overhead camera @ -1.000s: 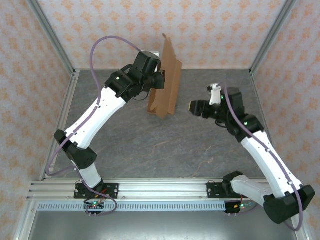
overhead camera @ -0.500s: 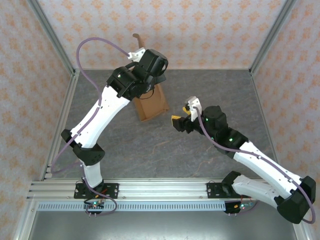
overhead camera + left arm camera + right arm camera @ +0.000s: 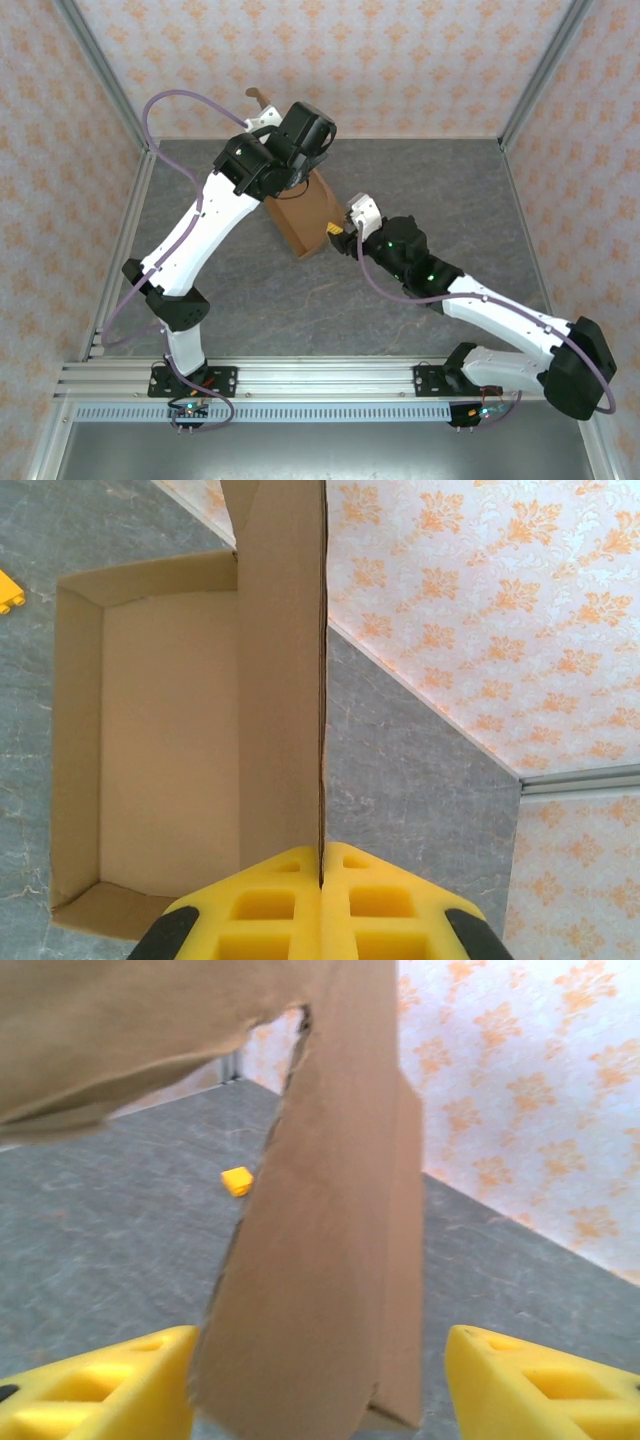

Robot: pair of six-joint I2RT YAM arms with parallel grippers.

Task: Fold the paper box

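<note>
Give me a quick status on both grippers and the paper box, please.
Left gripper shut on a paper box panel. Right gripper open, straddling a flap. Box half-formed, tray open. Small yellow block nearby, clear of it.

Brown cardboard of the paper box (image 3: 320,1260) fills the top & centre, w/ one long flap hanging down btwn the yellow fingers (image 3: 110,1385) of the right end effector (image 3: 320,1385). The fingers stand wide apart: flap edge right by the finger at lower left, clear gap to the one at lower right. Farther back on the grey marbled counter (image 3: 100,1230) lies a small yellow block (image 3: 237,1180) by itself, w/ an orange-flowered wall (image 3: 520,1090) at right in the bg.
</note>
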